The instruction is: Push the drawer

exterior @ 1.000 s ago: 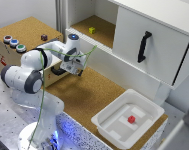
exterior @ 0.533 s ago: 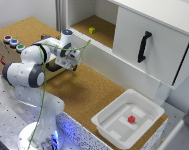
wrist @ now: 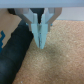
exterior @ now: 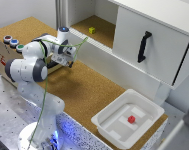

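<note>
My gripper [exterior: 68,61] hangs low over the cork surface at the exterior view's left, right against a light wood box [exterior: 1,54] with coloured buttons [exterior: 12,41] on top. In the wrist view the gripper [wrist: 42,40] has its fingers pressed together with nothing between them. A dark rounded shape [wrist: 17,50] lies beside the fingers in the wrist view; I cannot tell whether it is the drawer's black handle. The drawer front is mostly hidden behind my arm; a strip of light wood [exterior: 53,68] shows just under the gripper.
A large white cabinet door [exterior: 144,45] with a long black handle [exterior: 143,46] stands open at the back right. A small yellow block [exterior: 92,30] lies inside the cabinet. A white tub [exterior: 111,127] holding a red block [exterior: 131,119] sits at the front right.
The gripper has moved toward the exterior view's left, closer against the light wood box. The arm's elbow has swung up and to the right. The drawer has moved further into the box; nothing else moved.
</note>
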Robot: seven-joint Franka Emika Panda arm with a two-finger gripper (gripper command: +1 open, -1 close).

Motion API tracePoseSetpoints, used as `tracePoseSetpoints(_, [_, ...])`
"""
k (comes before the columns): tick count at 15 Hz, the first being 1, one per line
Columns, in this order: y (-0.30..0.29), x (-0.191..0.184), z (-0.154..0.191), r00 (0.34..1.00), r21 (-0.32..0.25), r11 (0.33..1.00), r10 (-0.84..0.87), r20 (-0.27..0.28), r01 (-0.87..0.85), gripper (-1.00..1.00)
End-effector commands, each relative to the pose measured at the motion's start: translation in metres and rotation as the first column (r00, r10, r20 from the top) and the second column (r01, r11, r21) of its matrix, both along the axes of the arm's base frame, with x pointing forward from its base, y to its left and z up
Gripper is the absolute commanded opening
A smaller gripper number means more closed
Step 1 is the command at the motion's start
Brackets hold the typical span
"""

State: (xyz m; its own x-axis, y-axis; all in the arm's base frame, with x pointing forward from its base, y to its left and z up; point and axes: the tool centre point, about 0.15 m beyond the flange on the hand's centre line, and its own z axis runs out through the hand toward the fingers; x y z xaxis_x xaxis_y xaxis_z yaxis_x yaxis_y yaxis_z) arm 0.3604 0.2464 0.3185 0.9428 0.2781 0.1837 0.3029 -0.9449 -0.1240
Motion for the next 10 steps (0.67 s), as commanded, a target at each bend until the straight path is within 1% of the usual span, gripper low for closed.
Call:
tracePoseSetpoints(1, [0.056,0.019,-0.006,0.999,-0.009,0.999,0.036,-0.033,-0.036,-1.00])
tracePoseSetpoints(6, [0.074,0.022,0.006,0.997,0.006,0.997,0.083,-0.004,-0.083,-1.00])
tracePoseSetpoints(10, [0.061,0.016,0.011,0.999,0.002,0.999,0.051,0.008,-0.051,-1.00])
